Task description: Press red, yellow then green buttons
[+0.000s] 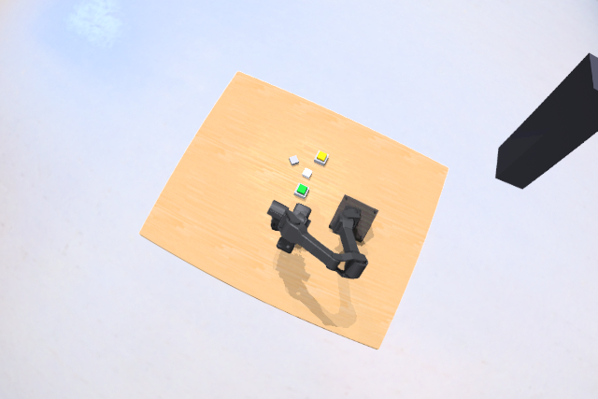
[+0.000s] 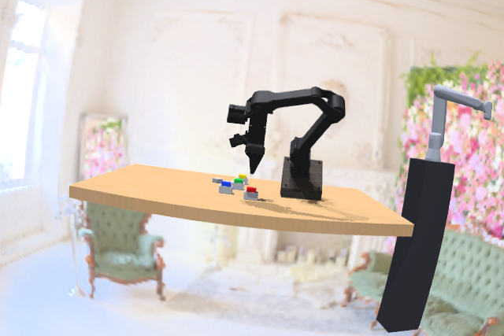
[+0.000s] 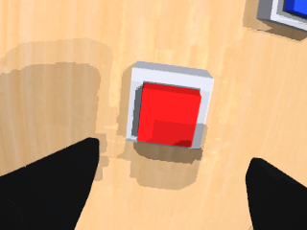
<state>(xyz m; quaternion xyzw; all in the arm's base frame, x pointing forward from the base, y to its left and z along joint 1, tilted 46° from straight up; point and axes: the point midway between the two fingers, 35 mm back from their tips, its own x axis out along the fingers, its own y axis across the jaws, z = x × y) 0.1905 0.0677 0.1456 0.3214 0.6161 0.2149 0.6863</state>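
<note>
The red button sits in a light grey housing and stands up unpressed. It is hidden under the arm in the top view. My gripper points down above the table and is open, with nothing between its fingers. In the wrist view the red button lies ahead of the fingertips, between their lines and clear of both. The yellow button is farthest from the red one. The green button lies between them. Both stand up unpressed.
A blue button sits near the red one. A grey block and a white block lie near the yellow and green buttons. The arm's base stands on the wooden table.
</note>
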